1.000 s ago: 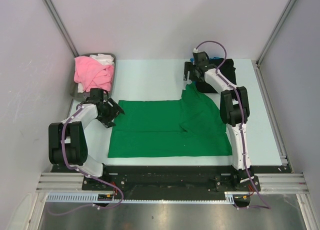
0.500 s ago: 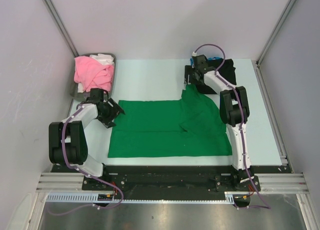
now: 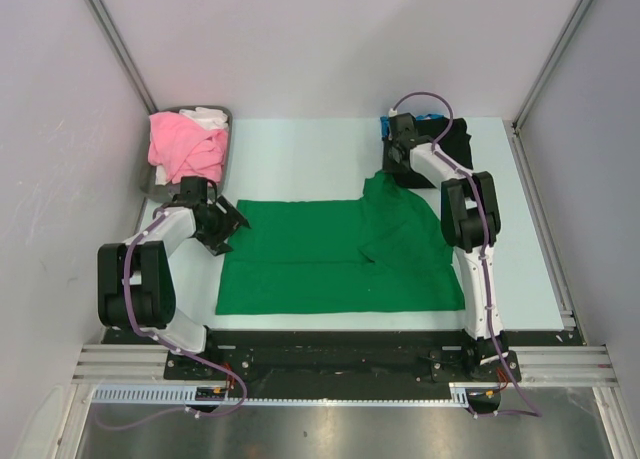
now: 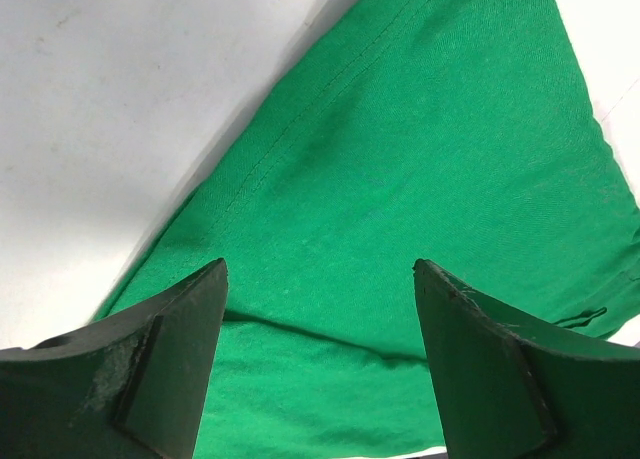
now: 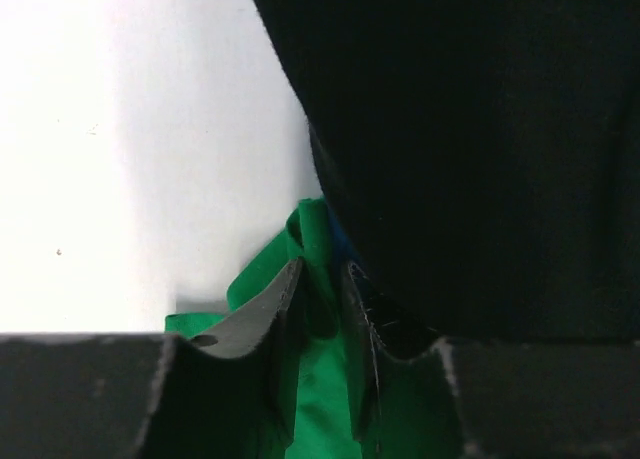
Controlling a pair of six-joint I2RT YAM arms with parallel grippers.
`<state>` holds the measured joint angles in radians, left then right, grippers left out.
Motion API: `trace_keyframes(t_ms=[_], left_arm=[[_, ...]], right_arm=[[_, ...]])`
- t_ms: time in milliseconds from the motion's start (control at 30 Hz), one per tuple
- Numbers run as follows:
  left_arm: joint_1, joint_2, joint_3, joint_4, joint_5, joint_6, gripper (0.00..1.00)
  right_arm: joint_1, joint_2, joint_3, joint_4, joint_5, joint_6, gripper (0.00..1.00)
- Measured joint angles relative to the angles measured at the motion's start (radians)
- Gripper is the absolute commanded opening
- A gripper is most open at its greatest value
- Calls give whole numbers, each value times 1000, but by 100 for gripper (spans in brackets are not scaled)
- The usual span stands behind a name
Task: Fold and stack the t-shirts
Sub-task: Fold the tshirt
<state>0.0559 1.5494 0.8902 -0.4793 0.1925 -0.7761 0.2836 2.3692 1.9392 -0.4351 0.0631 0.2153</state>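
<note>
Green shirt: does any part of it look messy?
Yes. The green t-shirt lies mostly flat, but its far right corner is bunched up, pinched in the right hand beside the black t-shirt.

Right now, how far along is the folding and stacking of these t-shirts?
Early on. Done: the black t-shirt lies at the far right, though whether folded I cannot tell. In hand: the right claw pinches a fold of the green t-shirt, spread mostly flat; the left claw hangs open over its left edge. Left: the pink t-shirt and white t-shirt sit bunched in the tray.
</note>
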Motion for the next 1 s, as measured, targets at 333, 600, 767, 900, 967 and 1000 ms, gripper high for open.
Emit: trace_keyframes(t_ms=[333,600,767,900,967,1000], left_arm=[[0,2,0,0,3,0,79],[0,2,0,0,3,0,79],[0,2,0,0,3,0,79],[0,3,0,0,3,0,79],[0,6,0,0,3,0,79],[0,6,0,0,3,0,79]], right_arm=[[9,0,0,2,9,9,54],[5,0,1,0,26,49,48],[-11,0,1,0,8,102,59],[-32,0,3,2,-49,152,63],[-42,0,3,3,-77,174,63],[-47,0,3,3,-92,183,61]])
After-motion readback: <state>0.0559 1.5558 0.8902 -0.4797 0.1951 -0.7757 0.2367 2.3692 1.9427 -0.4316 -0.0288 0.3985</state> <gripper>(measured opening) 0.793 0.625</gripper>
